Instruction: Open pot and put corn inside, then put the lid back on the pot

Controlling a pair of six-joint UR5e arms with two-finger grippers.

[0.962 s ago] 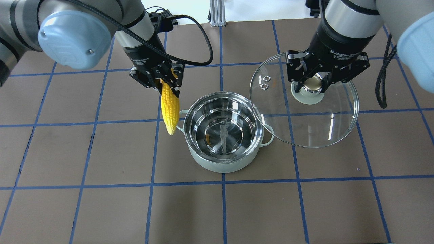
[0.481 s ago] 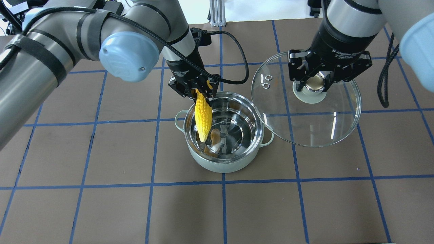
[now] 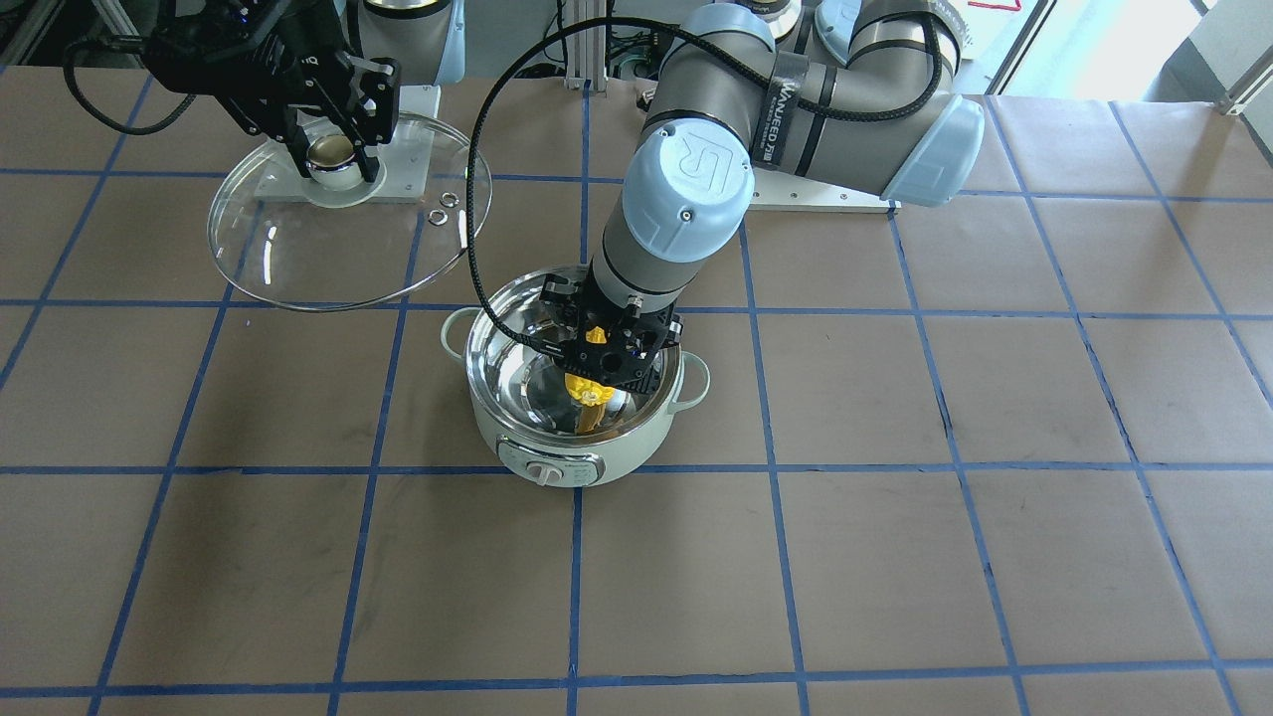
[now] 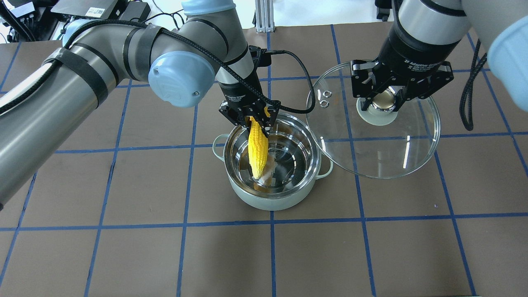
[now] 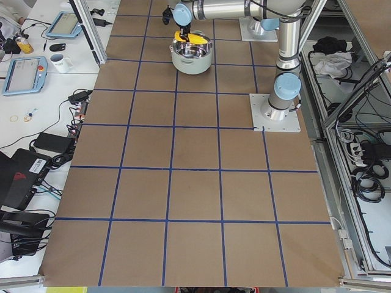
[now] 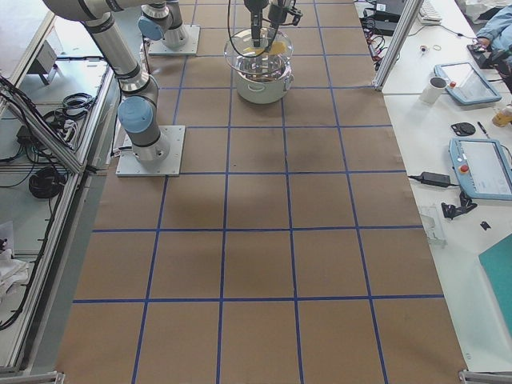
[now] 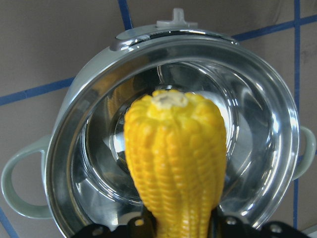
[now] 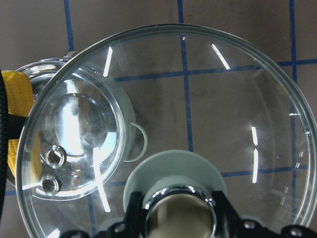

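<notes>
Yellow corn (image 4: pixel 258 150) is held at its upper end by the left gripper (image 4: pixel 252 120), in the centre of the overhead view. The jaws are closed narrowly on the cob, with one finger on each side of it. The cob hangs down from them with a slight tilt, its tapered end lowest. This lower end is seen inside the mouth of the pot (image 4: pixel 264 201), below the steel rim; whether it touches the bottom cannot be told. In the left wrist view the cob fills the middle of the frame, and the shiny inside of the pot is seen behind it. The pot stands upright on the brown table (image 4: pixel 123 255), slightly below the centre of the overhead view. Its white dial (image 3: pixel 542 471) is turned toward the lower edge of the front-facing view.

The lid (image 4: pixel 396 156) is held by the right gripper (image 4: pixel 381 102) in the upper right of the overhead view. The jaws are closed on the gold knob (image 4: pixel 380 108), one finger on each side of it. The glass disc is raised above the table and is about level. In the overhead view its left edge overlaps the right rim of the pot, and in the right wrist view the pot is seen through the glass. The two vent holes (image 4: pixel 325 99) are found in the left part of the lid.
</notes>
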